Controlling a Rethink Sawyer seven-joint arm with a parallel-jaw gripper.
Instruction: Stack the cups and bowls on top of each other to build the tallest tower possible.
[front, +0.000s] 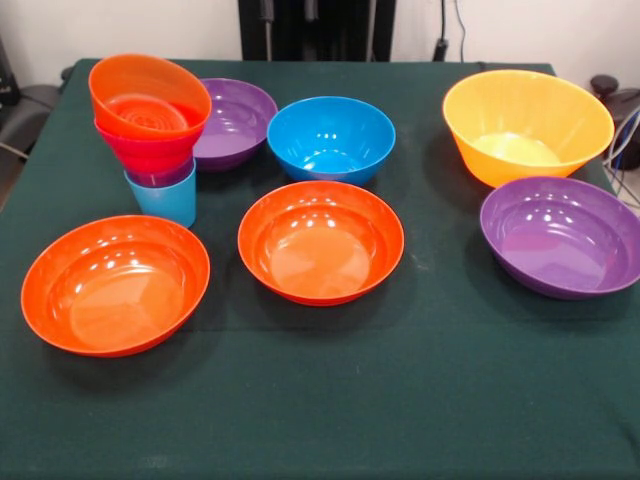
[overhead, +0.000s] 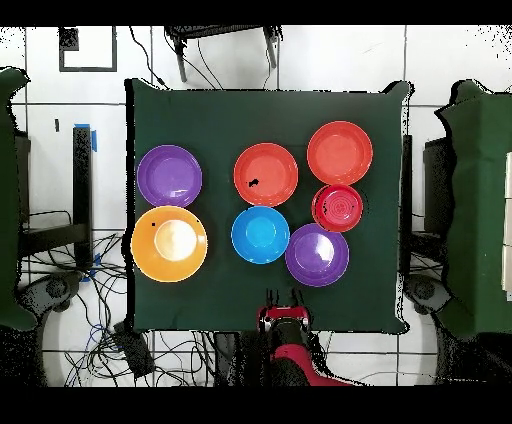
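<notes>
The tower (front: 150, 130) stands at the left in the front view: a light blue cup (front: 165, 203) at the bottom, a purple cup in it, then a pink bowl and a small orange bowl (front: 148, 92) tilted on top. From above the tower (overhead: 338, 207) shows as a red disc. Loose on the cloth lie two orange-red bowls (front: 115, 283) (front: 320, 240), two purple bowls (front: 235, 120) (front: 560, 235), a blue bowl (front: 330, 138) and a large yellow-orange bowl (front: 527, 125). My gripper (overhead: 283, 297) shows in the overhead view, at the table's bottom edge below the blue bowl (overhead: 260, 235), open and empty.
A dark green cloth covers the table (front: 420, 400). Cables and dark chairs lie around the table (overhead: 240, 120) beyond its edges. The purple bowl (overhead: 317, 254) sits closest to the gripper.
</notes>
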